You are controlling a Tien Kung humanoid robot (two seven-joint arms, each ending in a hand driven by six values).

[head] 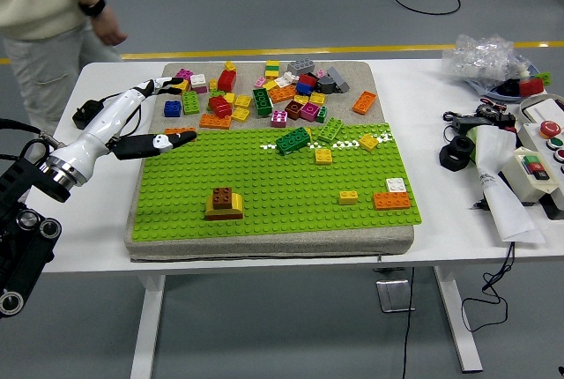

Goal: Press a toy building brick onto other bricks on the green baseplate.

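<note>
A brown brick sits pressed on top of a yellow brick at the near left of the green baseplate. My left hand hovers above the baseplate's far left corner, well away from that stack, fingers spread and holding nothing. Its thumb points right over an orange brick. Other bricks stand on the plate: a dark green one, a yellow one, another yellow and an orange one. My right hand is out of view.
A pile of loose bricks covers the grey mat behind the baseplate. A black charger lies at the left. Control boxes, black parts and a plastic bag crowd the right side. A person stands at the far left.
</note>
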